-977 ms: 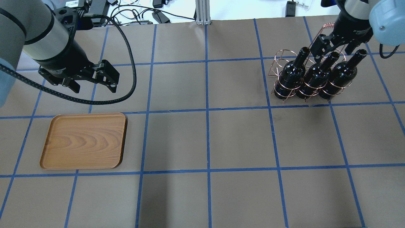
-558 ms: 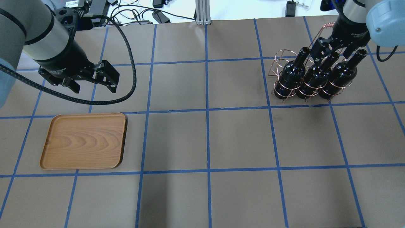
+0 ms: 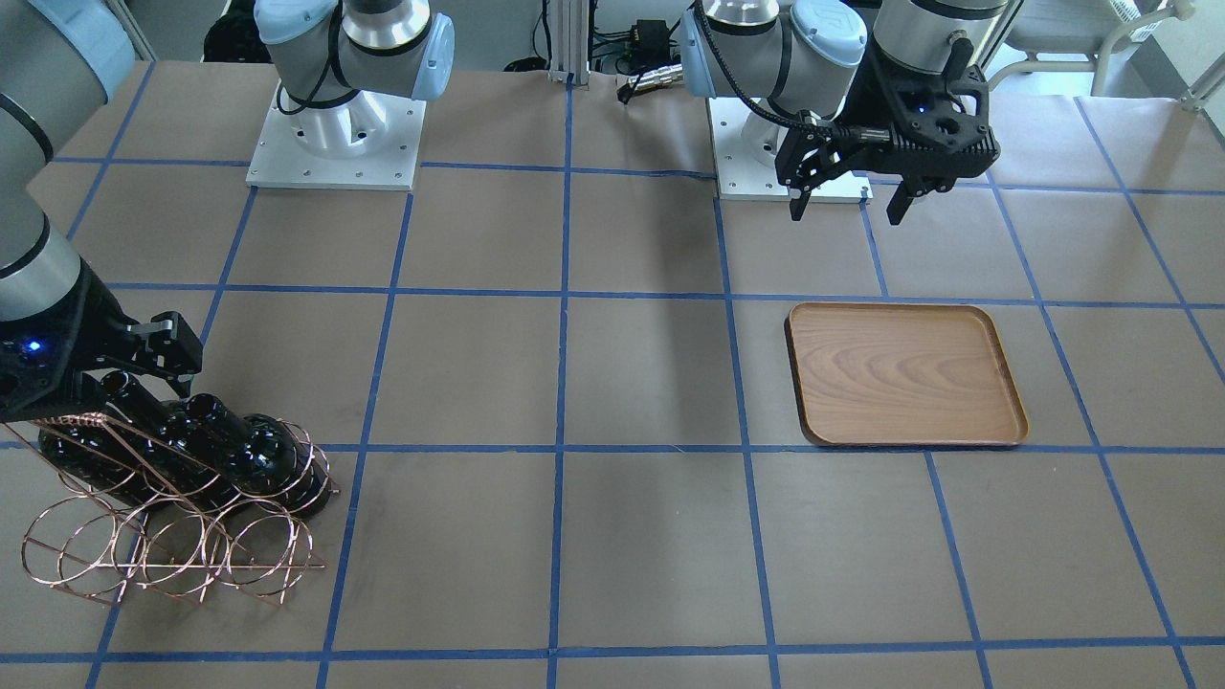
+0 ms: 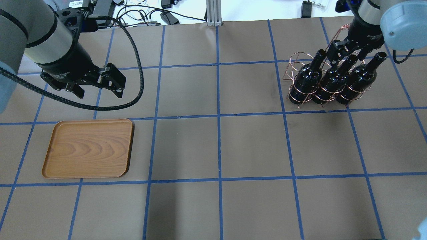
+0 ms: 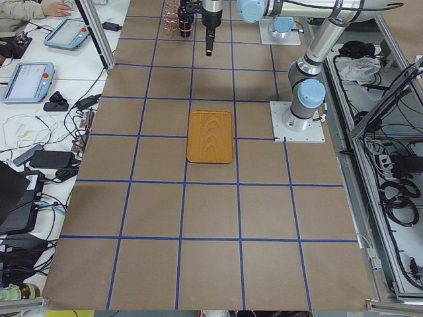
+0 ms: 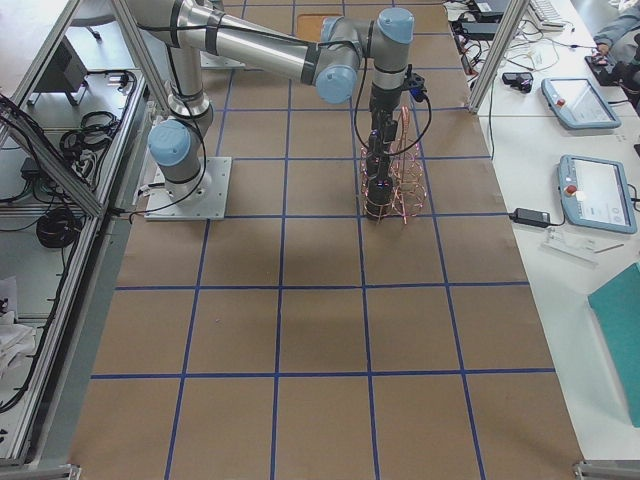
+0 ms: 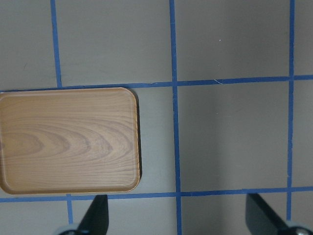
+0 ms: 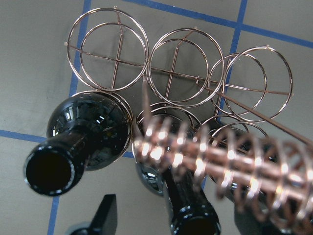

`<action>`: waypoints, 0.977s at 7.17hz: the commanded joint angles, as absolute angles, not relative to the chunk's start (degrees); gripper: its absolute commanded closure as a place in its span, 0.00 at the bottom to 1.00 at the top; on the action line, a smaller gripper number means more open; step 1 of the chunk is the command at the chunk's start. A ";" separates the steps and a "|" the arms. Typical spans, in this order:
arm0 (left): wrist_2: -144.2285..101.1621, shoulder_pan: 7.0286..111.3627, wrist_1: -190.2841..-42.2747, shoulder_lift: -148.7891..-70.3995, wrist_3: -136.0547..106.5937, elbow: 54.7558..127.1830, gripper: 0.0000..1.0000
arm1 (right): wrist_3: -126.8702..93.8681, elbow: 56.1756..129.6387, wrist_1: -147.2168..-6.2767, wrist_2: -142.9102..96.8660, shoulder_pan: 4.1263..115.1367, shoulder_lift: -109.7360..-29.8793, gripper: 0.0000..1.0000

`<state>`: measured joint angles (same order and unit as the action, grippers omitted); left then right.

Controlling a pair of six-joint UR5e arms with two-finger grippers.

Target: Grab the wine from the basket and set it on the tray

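Three near-black wine bottles lean in the copper wire basket at the far right: the left one, the middle one and the right one. My right gripper is open, its fingers on either side of the middle bottle's neck and not closed on it. In the right wrist view one finger stands left of that neck, and the coiled handle hides the other. The wooden tray lies empty at the near left. My left gripper hovers open and empty just beyond it.
The basket's empty rings face away from the robot. The table is brown paper with a blue tape grid. Cables and a metal post sit past the far edge. The tray also shows in the left wrist view.
My right gripper has shifted a little down around the bottle necks. My left arm, the tray and the bottles have not moved.
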<state>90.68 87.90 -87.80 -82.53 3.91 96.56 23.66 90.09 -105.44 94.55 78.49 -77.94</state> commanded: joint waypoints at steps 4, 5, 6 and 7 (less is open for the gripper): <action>90.79 87.89 -87.80 -82.53 3.95 96.59 0.00 | 25.66 90.09 -105.91 94.75 77.70 -76.82 0.52; 90.88 87.89 -87.80 -82.53 3.96 96.59 0.00 | 25.75 90.09 -105.73 94.49 77.70 -76.64 0.67; 91.05 87.89 -87.80 -82.53 3.87 96.59 0.00 | 25.66 89.83 -105.82 93.79 77.70 -76.73 0.67; 91.14 87.89 -87.80 -82.53 3.95 96.59 0.00 | 25.58 89.82 -105.82 93.87 77.70 -76.64 0.81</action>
<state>91.01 87.89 -87.80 -82.53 3.91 96.59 25.62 89.90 -105.81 94.06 77.70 -76.71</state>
